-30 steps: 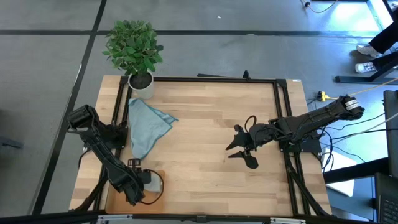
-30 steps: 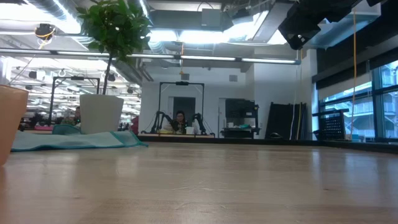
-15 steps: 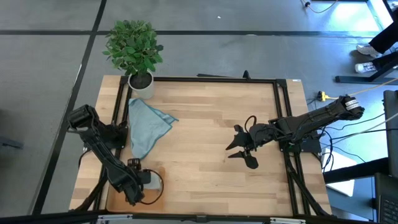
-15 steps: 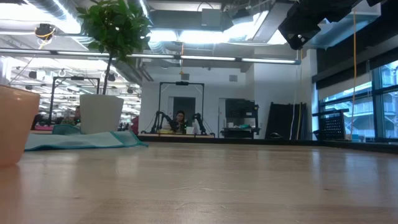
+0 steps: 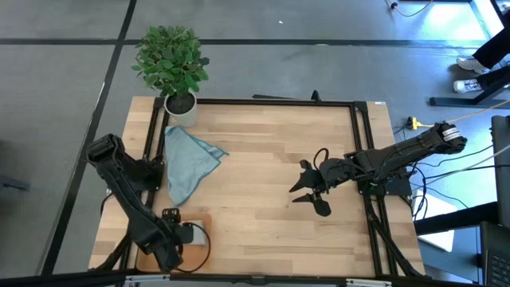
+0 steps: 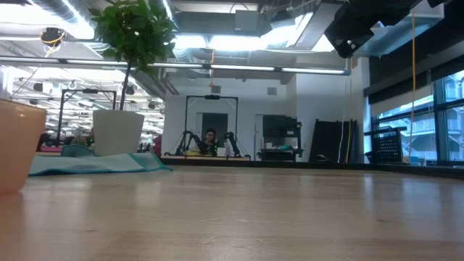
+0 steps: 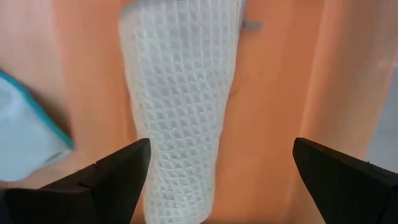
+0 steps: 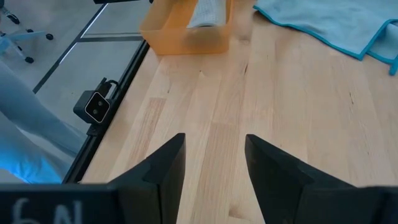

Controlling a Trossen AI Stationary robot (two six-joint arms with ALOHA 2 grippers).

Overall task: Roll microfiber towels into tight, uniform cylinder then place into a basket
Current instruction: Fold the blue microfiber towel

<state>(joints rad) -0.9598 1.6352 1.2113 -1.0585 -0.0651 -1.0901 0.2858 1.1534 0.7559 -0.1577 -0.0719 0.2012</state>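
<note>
- The rolled towel lies in the basket, between the left claw's wide-open fingers, not gripped.
- The right claw, open and empty, hovers over the bench.

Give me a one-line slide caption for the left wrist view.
Left gripper open above the rolled towel lying in the orange basket.

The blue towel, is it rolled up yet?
No, the blue towel lies spread flat on the table near the plant pot; only the pale roll is in the basket.
</note>
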